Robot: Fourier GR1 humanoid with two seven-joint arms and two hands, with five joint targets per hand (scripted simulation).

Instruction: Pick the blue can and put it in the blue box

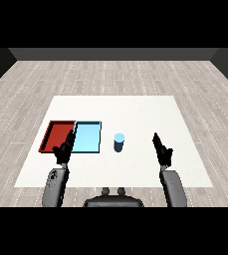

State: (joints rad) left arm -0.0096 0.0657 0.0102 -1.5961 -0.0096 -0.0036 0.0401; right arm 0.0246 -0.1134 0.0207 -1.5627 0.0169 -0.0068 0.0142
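nothing was done yet: the blue can (119, 142) stood upright on the table (135, 109), well left of the right hand (162, 151)'s straight, empty fingers and just right of the blue tray (87, 137), while the left hand (63, 150) hung relaxed too.

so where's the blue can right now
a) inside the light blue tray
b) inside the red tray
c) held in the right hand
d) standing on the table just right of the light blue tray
d: the blue can stands upright on the table, just right of the light blue tray, with neither hand touching it.
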